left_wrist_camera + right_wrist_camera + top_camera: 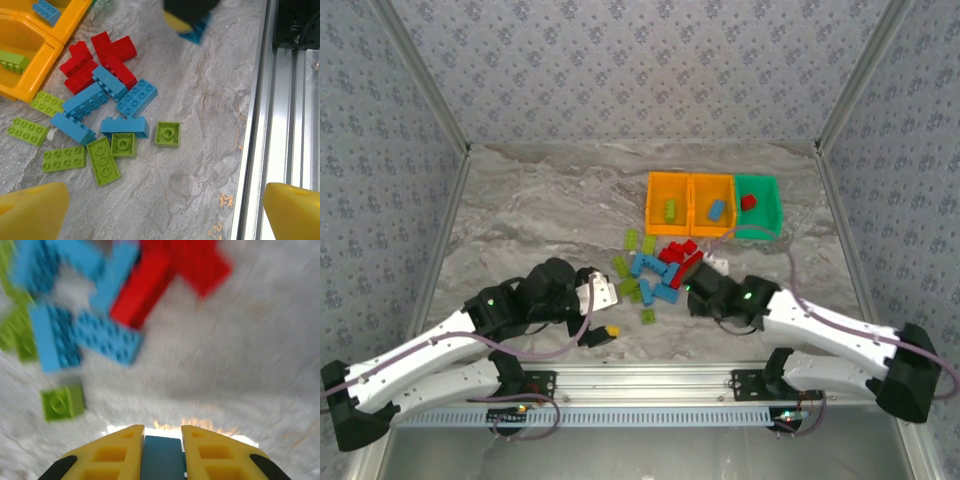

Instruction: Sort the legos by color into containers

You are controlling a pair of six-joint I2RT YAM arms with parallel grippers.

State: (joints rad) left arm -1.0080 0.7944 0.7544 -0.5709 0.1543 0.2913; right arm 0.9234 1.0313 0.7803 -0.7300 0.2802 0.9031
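- Left fingers [608, 311] — spread wide and holding nothing, poised over the near-left edge of the heap.
- Legos [655, 268]: a loose heap of lime, blue and red on the worktop [520, 220], just in front of the bins. They look light, stiff and smooth-walled. A pinch across two flat side walls should hold better than one over the studs. The square lime brick [167, 134] lies studs down at the heap's near edge with open sides, probably the easiest take. Bricks packed mid-heap would likely drag their neighbours.
- Right fingers [692, 283] — clenched on a blue brick [162, 455], pinned by its flat faces near the tips, low over the worktop. The hold looks shallow and might slip.
- Left orange bin [650, 205] holds a lime brick, the middle orange bin [712, 176] a blue one, and the green bin [777, 205] a red one.
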